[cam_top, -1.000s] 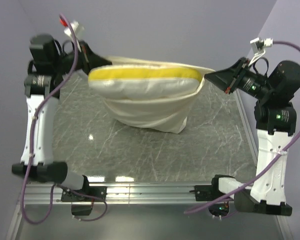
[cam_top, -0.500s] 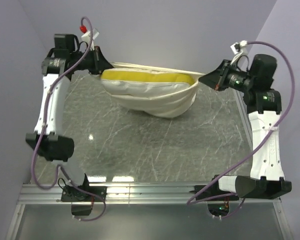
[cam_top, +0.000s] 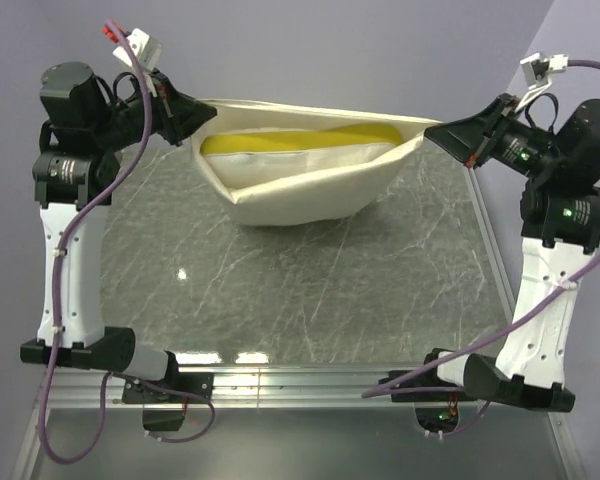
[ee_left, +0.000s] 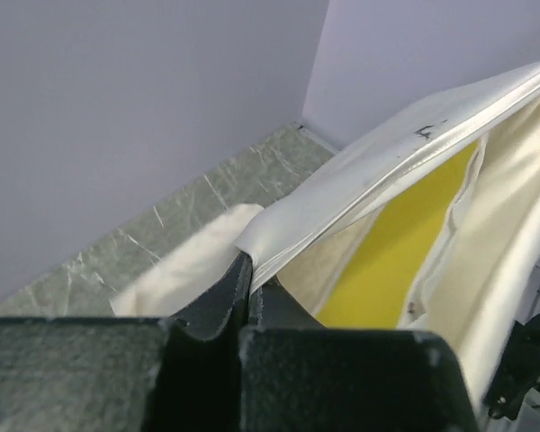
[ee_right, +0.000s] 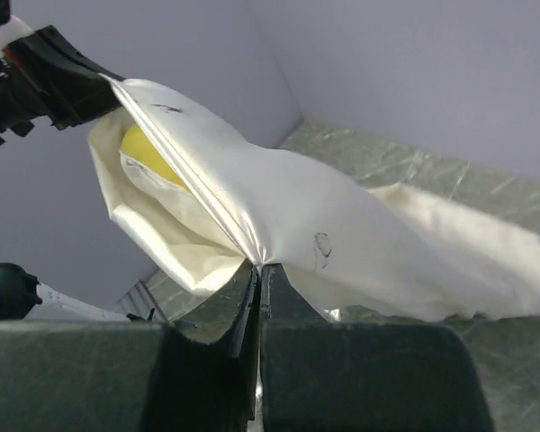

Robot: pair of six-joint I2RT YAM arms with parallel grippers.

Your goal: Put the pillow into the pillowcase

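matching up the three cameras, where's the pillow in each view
Top external: pillow upper middle, inside the pillowcase mouth.
Left wrist: pillow, a yellow strip right of centre.
Right wrist: pillow, a small yellow patch upper left.
Shared landmark: the pillowcase's taut top edge.

Probably a lab: bare walls point(cam_top: 330, 50), railed tabletop point(cam_top: 310, 290).

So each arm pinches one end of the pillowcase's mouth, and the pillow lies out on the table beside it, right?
Only the pillow's place is wrong: the pillow sits inside the pillowcase, its yellow band showing in the open mouth in the top view.
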